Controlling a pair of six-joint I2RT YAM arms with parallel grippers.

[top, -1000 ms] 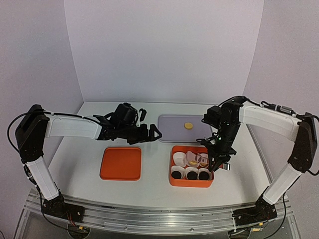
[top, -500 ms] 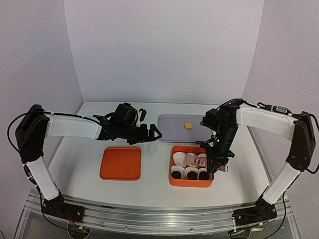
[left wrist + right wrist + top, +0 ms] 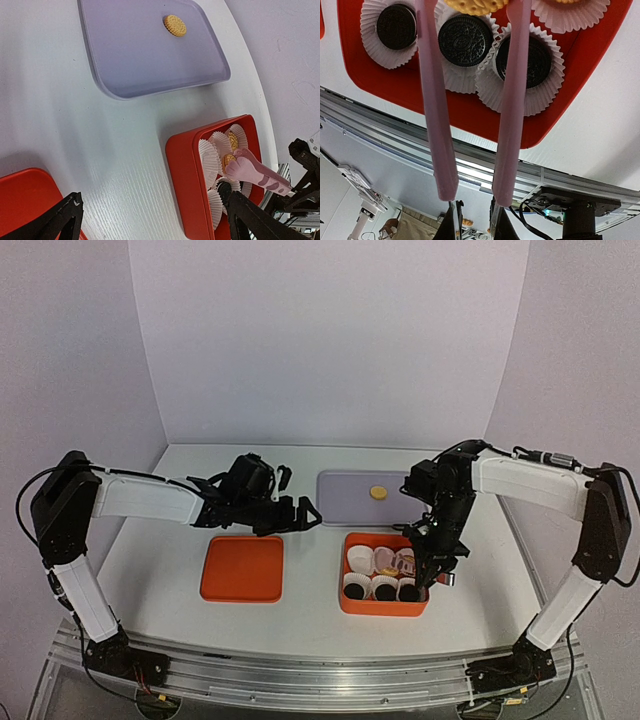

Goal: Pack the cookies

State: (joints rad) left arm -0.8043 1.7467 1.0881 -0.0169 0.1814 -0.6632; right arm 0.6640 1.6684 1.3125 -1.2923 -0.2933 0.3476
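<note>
Right gripper point(image 3: 474, 222) was clamped on tongs point(image 3: 436, 125) pinching a golden cookie point(image 3: 476, 5) over the box point(image 3: 470, 117), left gripper point(image 3: 152, 205) sat spread, so next: release, then fetch the 1 leftover cookie point(image 3: 175, 25) off the tray point(image 3: 125, 70).

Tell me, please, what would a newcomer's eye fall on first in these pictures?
The orange box at the front right stands out, its white paper cups holding three dark cookies. The right arm reaches into it with pink tongs, a yellow cookie between their tips. Behind the box, a lone yellow cookie lies on the lilac tray.
</note>
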